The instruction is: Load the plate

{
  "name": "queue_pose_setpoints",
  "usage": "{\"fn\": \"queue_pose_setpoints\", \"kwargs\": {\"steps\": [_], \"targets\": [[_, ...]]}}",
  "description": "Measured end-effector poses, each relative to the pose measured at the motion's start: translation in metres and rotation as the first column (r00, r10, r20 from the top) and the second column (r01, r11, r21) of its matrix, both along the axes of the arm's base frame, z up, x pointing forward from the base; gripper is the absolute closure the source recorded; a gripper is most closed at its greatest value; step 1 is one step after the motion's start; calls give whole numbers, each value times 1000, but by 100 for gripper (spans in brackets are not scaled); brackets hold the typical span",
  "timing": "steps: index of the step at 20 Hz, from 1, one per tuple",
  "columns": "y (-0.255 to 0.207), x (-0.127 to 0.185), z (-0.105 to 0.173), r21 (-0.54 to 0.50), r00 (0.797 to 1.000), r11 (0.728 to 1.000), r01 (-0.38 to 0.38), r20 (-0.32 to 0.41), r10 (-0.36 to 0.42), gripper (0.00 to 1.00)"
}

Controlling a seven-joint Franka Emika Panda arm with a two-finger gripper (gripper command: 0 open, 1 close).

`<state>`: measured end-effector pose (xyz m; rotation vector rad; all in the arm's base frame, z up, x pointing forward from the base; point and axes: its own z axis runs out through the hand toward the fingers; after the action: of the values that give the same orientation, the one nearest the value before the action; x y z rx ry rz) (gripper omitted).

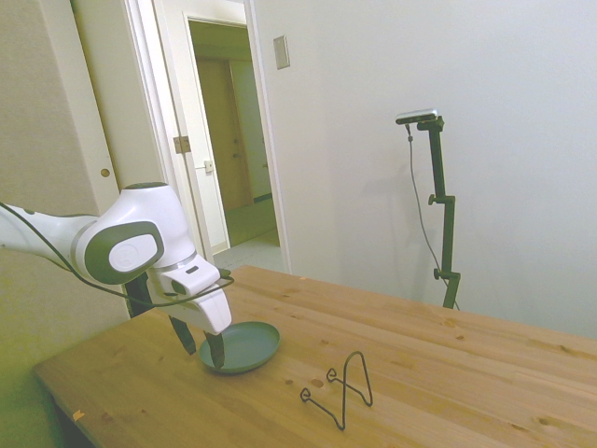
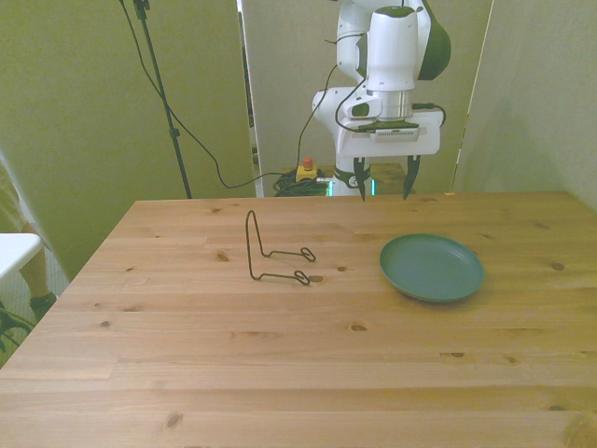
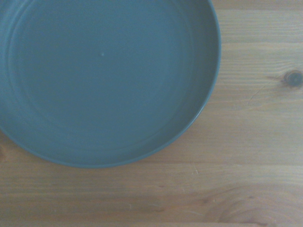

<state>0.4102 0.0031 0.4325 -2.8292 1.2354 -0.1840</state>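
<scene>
- Jaws are standing wide apart and holding nothing; in the side view the gripper (image 1: 201,350) is hanging low by the rim of the plate (image 1: 244,346), which is lying flat on the table (image 1: 448,373).
- Front view: the plate (image 2: 432,268) is sitting nearer the camera than the gripper (image 2: 383,186); the wire stand (image 2: 270,252) is waiting well apart, toward the front view's left.
- Wrist view: the plate (image 3: 102,78) is filling most of the picture, with nothing on it.

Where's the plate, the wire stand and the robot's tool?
plate (image 2: 432,268): front view, middle of its dish.
wire stand (image 2: 253,245): front view, on its upright loop.
tool (image 2: 383,191): front view, gap midway between its open fingertips.
</scene>
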Motion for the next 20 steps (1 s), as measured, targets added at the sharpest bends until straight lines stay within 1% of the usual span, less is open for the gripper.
{"fn": "queue_pose_setpoints", "kwargs": {"steps": [3,5,7,10,13,15,18,20], "targets": [[2,0,-1,25,1000,1000,-8,-2,8,0],[0,2,-2,50,1000,999,1,-3,-1,0],[-9,8,0,84,1000,996,19,-1,-19,0],[-34,24,0,142,999,989,51,1,-51,0],[-55,44,-7,212,997,974,73,-10,-73,0],[-66,58,-13,256,997,964,74,-19,-71,0],[-81,75,-23,332,998,942,54,-40,-43,0],[-91,84,-33,354,998,934,44,-46,-30,0]]}}
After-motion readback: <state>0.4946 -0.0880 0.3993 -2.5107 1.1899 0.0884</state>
